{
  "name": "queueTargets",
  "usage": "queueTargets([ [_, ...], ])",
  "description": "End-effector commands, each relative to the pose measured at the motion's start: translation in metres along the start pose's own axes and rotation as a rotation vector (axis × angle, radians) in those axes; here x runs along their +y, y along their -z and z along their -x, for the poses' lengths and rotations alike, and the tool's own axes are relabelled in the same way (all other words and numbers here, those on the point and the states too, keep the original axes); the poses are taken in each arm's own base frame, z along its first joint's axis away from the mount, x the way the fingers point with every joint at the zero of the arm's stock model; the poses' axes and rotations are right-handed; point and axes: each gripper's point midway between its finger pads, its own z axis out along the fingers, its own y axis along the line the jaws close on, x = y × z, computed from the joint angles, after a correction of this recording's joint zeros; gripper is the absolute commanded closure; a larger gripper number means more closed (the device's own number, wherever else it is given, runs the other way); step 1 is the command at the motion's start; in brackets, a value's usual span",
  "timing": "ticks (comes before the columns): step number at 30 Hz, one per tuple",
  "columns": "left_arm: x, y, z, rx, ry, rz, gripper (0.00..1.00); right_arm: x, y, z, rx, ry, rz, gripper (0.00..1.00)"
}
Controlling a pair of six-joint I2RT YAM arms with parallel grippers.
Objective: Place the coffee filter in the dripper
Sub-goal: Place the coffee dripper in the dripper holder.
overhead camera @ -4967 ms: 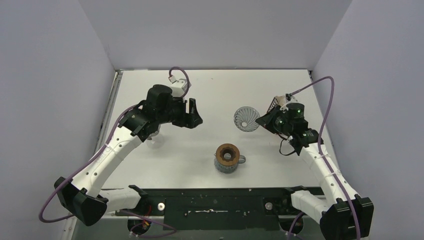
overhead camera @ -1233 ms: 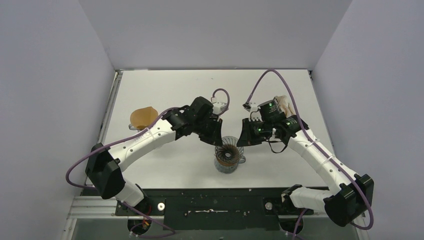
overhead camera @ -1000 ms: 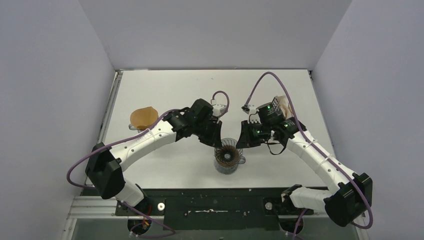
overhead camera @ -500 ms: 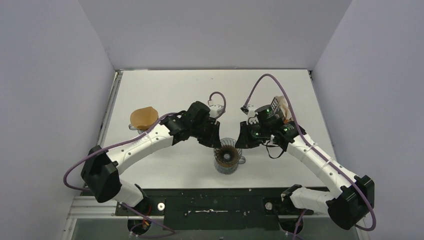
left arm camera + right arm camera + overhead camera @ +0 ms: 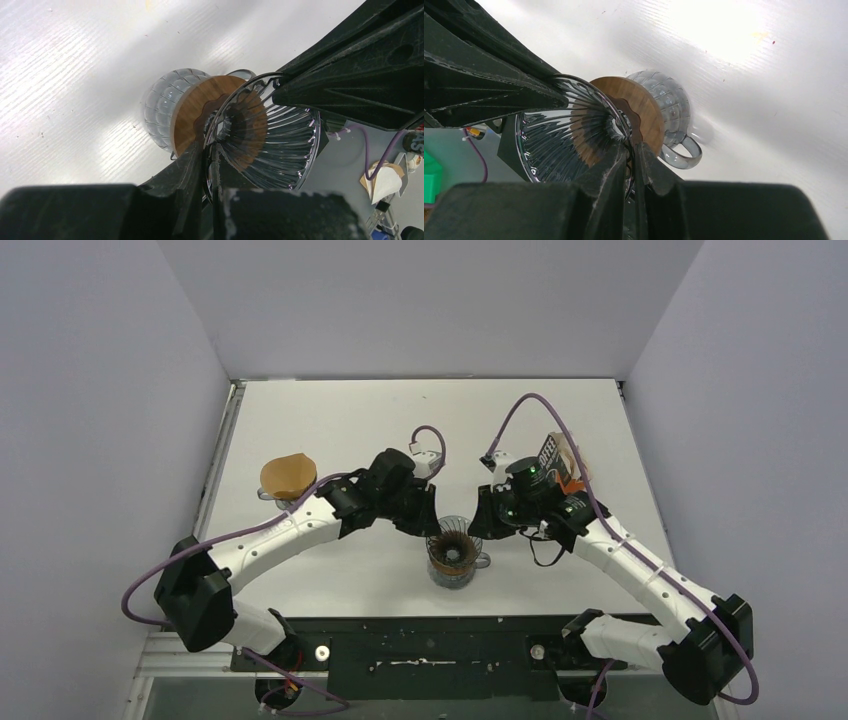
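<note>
Left arm: reached from the near left corner of the worktop [image 5: 350, 410] toward its centre, forearm slanted away and to the right, wrist bent down. Right arm: noted as a near mirror of this, run from the near right corner toward the centre, wrist likewise tipped down. The two wrists are faced toward each other, close together.

Left end effector [image 5: 428, 523]: clenched on the left side of the rim of the dripper [image 5: 452, 540]. In the left wrist view the thin rim is seen pinched between the fingers [image 5: 192, 165].

Right end effector [image 5: 480, 523]: clenched on the opposite side of the same rim. The pinch is seen close up in the right wrist view, where the ribbed cone [image 5: 559, 135] is spread to the left of the fingers [image 5: 651, 165].

Dripper: held between both end effectors at mid-worktop, nearer the near edge, mouth up. It is placed directly over a glass cup [image 5: 452, 575] topped with a brown ring [image 5: 192, 110], the cup's handle [image 5: 684, 150] turned to the right. The cone's tip is seen at the ring's opening; whether it is seated cannot be told.

Coffee filter [image 5: 572, 456]: seen as the tan paper cone near the left edge, well apart from the dripper.

Tan paper cone [image 5: 287, 475]: noted near the left edge.
</note>
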Motion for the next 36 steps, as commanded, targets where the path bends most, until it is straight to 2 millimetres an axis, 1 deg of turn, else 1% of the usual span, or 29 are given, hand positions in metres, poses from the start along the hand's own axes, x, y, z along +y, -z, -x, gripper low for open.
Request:
queueTargets([
  [1,0.000,-0.020,-0.045,0.123,-0.036,-0.006,1.00,-0.009,-0.020,-0.049,0.163,-0.011,-0.038,1.00],
  [11,0.002,-0.024,-0.059,0.140,-0.045,0.001,1.00,-0.010,-0.024,-0.056,0.186,-0.011,-0.050,1.00],
  [18,0.001,-0.022,-0.061,0.140,-0.054,0.000,1.00,-0.009,-0.023,-0.055,0.189,-0.008,-0.057,1.00],
  [26,-0.007,-0.017,-0.048,0.126,-0.074,-0.005,1.00,-0.007,-0.019,-0.042,0.158,-0.002,-0.073,1.00],
  [34,-0.016,-0.010,-0.034,0.104,-0.085,-0.014,1.00,-0.003,-0.013,-0.020,0.091,0.000,-0.089,1.00],
  [36,-0.018,-0.008,-0.031,0.098,-0.088,-0.014,1.00,-0.001,-0.011,-0.014,0.077,-0.002,-0.086,0.98],
])
